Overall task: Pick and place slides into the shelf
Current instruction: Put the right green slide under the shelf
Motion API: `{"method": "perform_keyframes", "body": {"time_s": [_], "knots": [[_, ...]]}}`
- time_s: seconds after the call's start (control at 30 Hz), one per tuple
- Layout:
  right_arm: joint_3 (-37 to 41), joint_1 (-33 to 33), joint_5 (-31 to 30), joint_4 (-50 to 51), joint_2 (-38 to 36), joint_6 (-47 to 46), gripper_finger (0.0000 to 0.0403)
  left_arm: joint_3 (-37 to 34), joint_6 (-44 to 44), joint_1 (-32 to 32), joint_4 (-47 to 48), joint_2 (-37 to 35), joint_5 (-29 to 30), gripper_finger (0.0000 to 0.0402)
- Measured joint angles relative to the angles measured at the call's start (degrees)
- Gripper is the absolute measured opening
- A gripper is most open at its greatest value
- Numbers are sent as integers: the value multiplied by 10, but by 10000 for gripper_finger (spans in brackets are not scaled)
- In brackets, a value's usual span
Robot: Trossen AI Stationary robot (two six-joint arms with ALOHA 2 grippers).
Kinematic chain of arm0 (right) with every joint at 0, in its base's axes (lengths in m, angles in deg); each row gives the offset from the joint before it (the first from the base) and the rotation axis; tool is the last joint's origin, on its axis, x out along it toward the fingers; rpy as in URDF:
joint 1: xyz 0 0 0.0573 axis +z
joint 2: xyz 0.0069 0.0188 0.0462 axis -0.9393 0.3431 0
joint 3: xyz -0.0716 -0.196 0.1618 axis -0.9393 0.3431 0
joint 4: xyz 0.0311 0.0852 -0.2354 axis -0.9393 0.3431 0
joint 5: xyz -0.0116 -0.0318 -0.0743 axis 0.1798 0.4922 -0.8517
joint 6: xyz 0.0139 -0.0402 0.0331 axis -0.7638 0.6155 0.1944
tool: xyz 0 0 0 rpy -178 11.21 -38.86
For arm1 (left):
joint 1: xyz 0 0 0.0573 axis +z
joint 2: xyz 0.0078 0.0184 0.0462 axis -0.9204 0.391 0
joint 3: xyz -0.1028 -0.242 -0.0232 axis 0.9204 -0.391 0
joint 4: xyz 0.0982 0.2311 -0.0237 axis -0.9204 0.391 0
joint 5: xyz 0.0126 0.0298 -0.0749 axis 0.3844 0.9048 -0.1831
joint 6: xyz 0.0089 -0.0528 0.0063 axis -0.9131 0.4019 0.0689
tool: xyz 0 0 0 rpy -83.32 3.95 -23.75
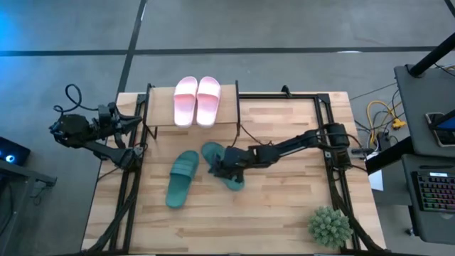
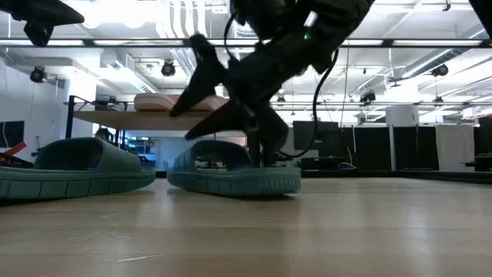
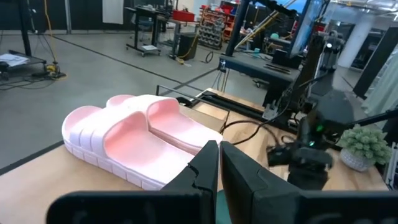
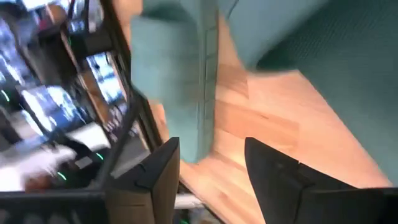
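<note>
Two parted fingers of the right gripper [image 1: 217,168] hang over the nearer teal slide [image 1: 222,165], apparently gripping nothing yet — a close on the strap's edge could skid it. The other teal slide [image 1: 182,178] lies beside. The shelf [image 1: 160,107] holds both pink slides [image 1: 196,99]; the left gripper [image 1: 136,121] waits, closed.

1. The tabletop [image 1: 284,206] is pale wood in jointed strips, smooth, with a soft sheen in the low view.
2. The two pink slides [image 1: 196,99] look like matt moulded rubber with ribbed sole edges.
3. The two green slides [image 1: 182,178] have the same matt rubber look, with grooved sides.
4. The shelf [image 1: 160,110] has a light wooden plank on thin black metal bars.
5. The right tool [image 4: 211,171] has dark, matt, plastic-looking fingers.
6. The plant [image 1: 330,226] looks spiky and rough.
</note>
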Motion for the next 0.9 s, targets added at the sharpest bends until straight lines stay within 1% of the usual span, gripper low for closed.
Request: {"method": "perform_keyframes", "body": {"time_s": [0.13,0.23,0.3,0.37,0.43,0.47,0.57,0.73,0.8,0.9], "knots": [[-2,1,-2,67,-43,97,179,-3,0,0,0,0,0,4],[-10,1,-3,127,-81,211,178,-12,1,0,3,0,-4,4],[-25,7,0,215,-101,280,171,-19,10,0,4,2,-12,4],[-49,18,8,334,-107,324,158,-28,29,0,15,4,-13,4],[-65,37,24,450,-105,364,140,-41,44,0,22,4,-17,4],[-68,47,33,482,-100,385,128,-46,51,0,23,6,-20,4],[-62,79,59,513,-94,415,90,-59,59,0,29,10,-28,4],[-34,113,36,508,-94,403,30,-59,60,0,21,27,-31,4],[-30,114,31,483,-86,413,14,-59,60,0,22,29,-31,4],[-28,110,20,466,-67,462,10,-59,60,0,21,30,-31,4]]}}
